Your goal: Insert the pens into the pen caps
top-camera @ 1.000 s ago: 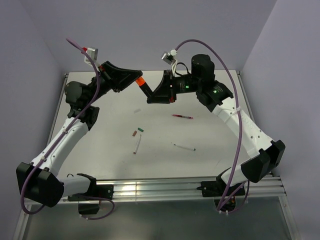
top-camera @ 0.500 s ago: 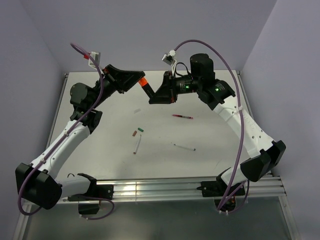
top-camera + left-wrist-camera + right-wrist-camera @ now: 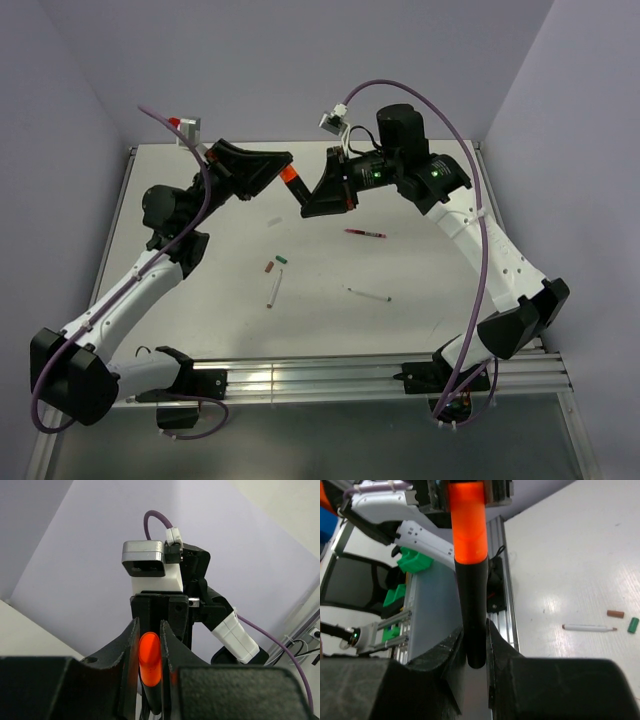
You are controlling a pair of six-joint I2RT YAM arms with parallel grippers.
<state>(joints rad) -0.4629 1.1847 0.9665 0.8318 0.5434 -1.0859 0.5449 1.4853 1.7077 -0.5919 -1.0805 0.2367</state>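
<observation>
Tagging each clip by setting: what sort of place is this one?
Probably a lab robot cell: a white table, plain lavender walls boxing it in, and an aluminium rail along its near edge.

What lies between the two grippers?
A short thick black marker: bright orange plastic cap in the left gripper, body in the right gripper. Top external view shows it.

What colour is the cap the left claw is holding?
Bright orange. The cap shows best in the right wrist view.
</observation>
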